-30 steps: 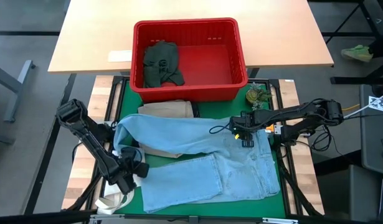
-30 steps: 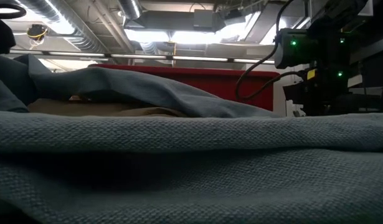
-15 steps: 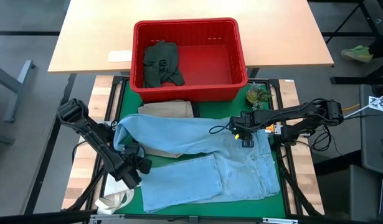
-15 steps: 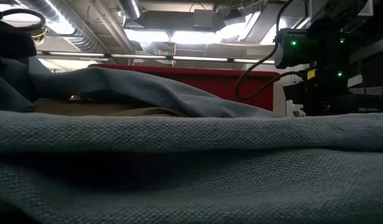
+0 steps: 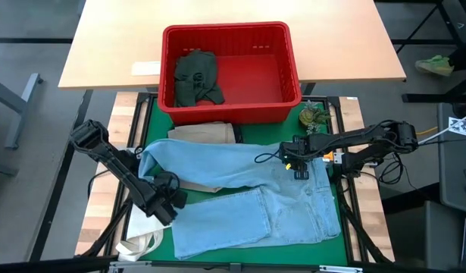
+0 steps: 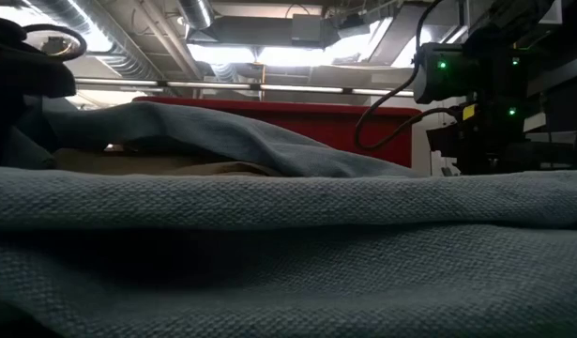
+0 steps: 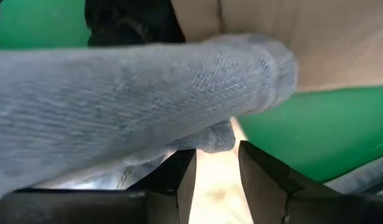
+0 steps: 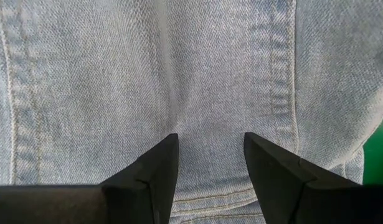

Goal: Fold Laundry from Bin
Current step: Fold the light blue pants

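Note:
The light blue jeans lie spread on the green mat, partly over khaki trousers. Their far leg runs to the table's left, and its end lies at my left gripper, which is open. My right gripper points straight down over the jeans near the waist, its fingers open just above or on the denim. The red bin stands at the far side with a dark green piece inside. My left gripper has the end of the jeans' far leg at its fingertips, coming slanting from above. The bulk of the leg lies as a thick fold just beyond the fingers. That end lies loose; the rest of the jeans lies on the mat. My right gripper stands with spread fingers at the denim; whether they touch it I cannot tell.
A white tote bag lies at the near left corner beside the left arm. A small green object sits at the far right of the mat, beside the bin. In the low view, denim fills the foreground.
My left gripper has moved toward the table's right and a little toward the far edge. The jeans have stayed in place.

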Motion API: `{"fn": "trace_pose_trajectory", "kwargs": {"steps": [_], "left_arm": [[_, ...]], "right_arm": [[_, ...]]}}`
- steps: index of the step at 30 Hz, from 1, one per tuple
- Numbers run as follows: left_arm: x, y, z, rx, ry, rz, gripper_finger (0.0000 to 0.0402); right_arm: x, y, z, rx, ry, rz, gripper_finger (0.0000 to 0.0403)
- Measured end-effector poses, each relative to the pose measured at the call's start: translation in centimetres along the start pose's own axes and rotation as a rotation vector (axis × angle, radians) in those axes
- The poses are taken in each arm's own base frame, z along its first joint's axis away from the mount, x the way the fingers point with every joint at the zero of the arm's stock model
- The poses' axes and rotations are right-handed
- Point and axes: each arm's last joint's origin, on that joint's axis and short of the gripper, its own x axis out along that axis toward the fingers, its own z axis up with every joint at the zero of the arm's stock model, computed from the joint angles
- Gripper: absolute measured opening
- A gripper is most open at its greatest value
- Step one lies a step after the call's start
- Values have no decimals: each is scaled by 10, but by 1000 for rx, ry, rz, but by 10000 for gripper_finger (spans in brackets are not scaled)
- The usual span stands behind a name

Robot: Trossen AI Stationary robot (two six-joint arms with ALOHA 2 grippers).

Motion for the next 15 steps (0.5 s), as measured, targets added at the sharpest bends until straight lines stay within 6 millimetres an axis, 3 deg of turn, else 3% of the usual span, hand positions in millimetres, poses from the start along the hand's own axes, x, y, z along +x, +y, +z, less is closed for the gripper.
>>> {"fn": "trace_pose_trajectory", "kwargs": {"steps": [10,15], "left_arm": [[0,1,-1,-38,54,34,211],[0,-2,0,-111,5,-18,227]], "right_arm": [[0,0,0,0,0,-6,184],[0,0,0,0,1,-8,184]]}}
